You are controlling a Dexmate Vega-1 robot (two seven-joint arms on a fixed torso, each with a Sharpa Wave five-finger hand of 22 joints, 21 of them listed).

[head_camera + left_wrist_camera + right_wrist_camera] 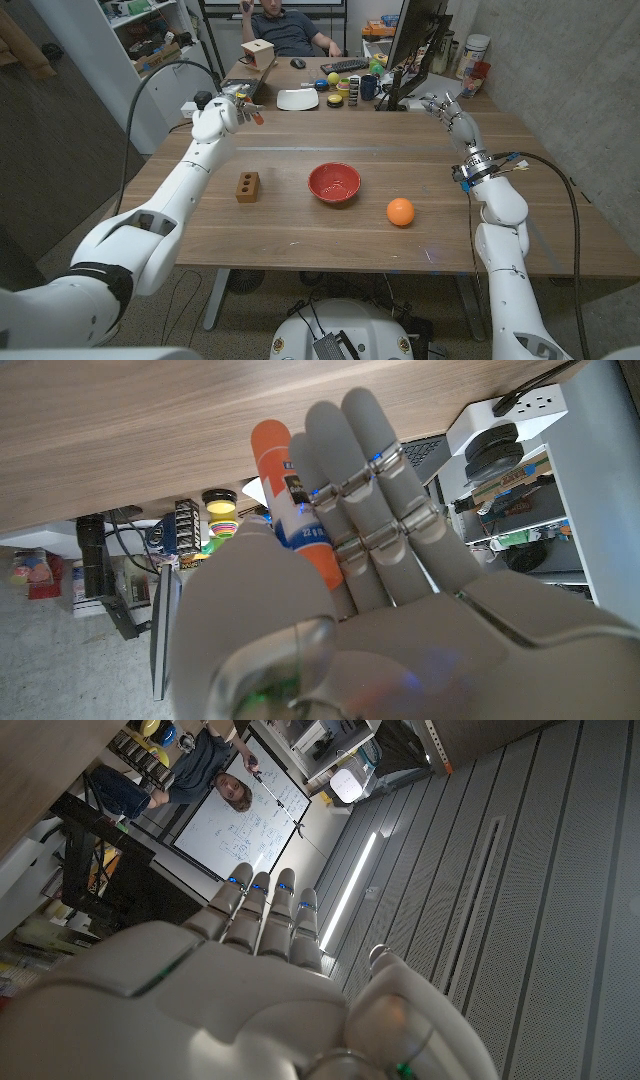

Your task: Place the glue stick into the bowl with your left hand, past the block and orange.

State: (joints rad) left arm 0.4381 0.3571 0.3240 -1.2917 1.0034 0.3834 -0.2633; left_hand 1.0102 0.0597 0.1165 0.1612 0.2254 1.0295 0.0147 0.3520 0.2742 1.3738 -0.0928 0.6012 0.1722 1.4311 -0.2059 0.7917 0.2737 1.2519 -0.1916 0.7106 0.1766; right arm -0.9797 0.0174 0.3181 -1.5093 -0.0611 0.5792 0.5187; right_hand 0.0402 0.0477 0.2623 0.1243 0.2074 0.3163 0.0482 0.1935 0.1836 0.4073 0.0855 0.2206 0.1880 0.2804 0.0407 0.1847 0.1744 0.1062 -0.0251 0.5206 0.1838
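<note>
My left hand (pixel 228 112) is raised over the table's far left and grips the glue stick (pixel 257 116). In the left wrist view the glue stick (pixel 296 505) is orange and white with a label, held between the thumb and the fingers (pixel 370 490). The red bowl (pixel 334 183) sits mid-table, nothing in it. The brown block (pixel 247 186) with three holes lies to the bowl's left, between my left hand and the near edge. The orange (pixel 400 211) lies to the bowl's right. My right hand (pixel 449 110) is lifted at the far right, fingers straight and apart, holding nothing.
A white plate (pixel 297 99), a wooden box (pixel 259 50), a keyboard (pixel 344 66), small jars (pixel 347 88) and a monitor (pixel 415 40) crowd the table's far end. A person (pixel 285 28) sits behind it. A shelf (pixel 140 40) stands at the far left.
</note>
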